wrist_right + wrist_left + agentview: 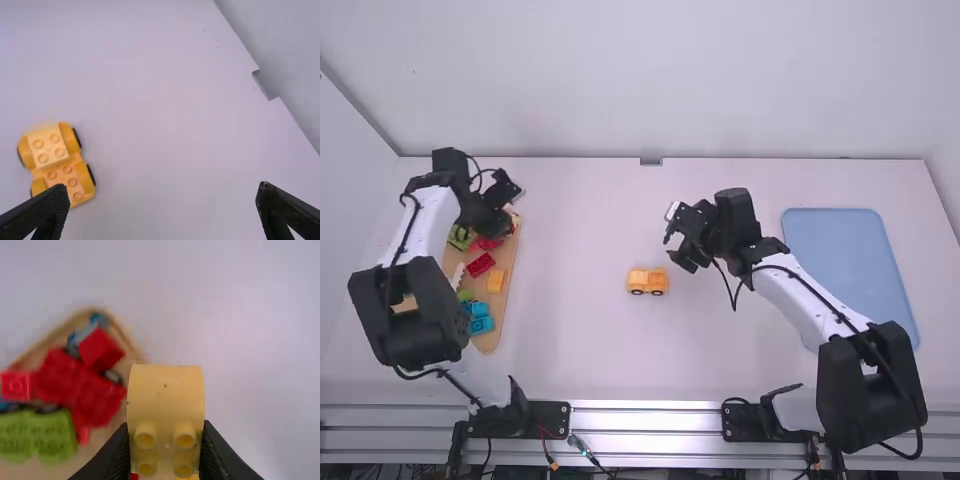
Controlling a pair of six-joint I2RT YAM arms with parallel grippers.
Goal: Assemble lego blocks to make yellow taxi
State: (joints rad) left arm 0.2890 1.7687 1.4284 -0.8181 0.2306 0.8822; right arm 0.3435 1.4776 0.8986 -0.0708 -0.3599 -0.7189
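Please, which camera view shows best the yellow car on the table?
The right wrist view: the car is larger there, with distinct top studs. The high view shows it small, with two near-side wheels.

White table point(580, 220); on it: yellow lego car point(647, 281), blue tray point(840, 262), apparently wooden board point(486, 342).

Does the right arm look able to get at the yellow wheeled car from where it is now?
Likely yes: the right gripper hangs open near the yellow car, nothing seems to stand between them, and the left gripper is well away, over the wooden tray.
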